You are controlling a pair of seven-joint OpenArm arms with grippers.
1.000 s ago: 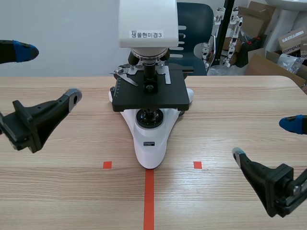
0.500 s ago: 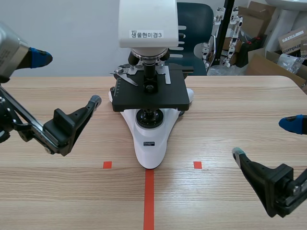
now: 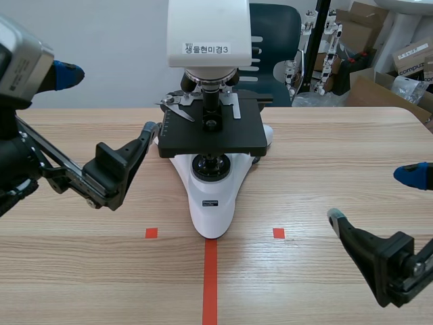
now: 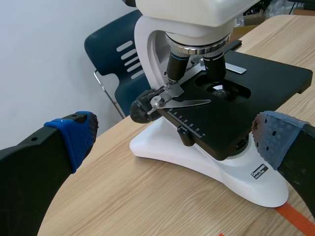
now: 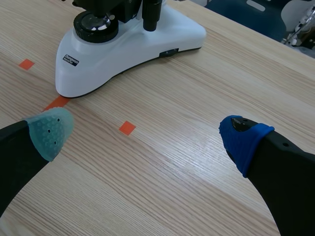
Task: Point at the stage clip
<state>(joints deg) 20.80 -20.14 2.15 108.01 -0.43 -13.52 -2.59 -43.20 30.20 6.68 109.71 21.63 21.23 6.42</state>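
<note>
Here, shows a white-and-black lab microscope (image 3: 212,196) standing mid-desk on the light wooden desk (image 3: 318,149). Puts the thin silver metal stage clip (image 4: 180,101) on the left rear part of the flat black stage (image 3: 216,137), just under the objective lenses, pointed arm aimed toward the stage opening. Has left end effector (image 3: 113,100) open, fingers wide apart, raised left of the stage, grey-padded fingertip just beside the stage's left edge, apart from the clip. Has right end effector (image 5: 145,133) open too, gripping nothing, high over the desk's right front, well apart from the microscope. Leaves a dark blue plastic chair (image 3: 276,34) behind the desk.
</note>
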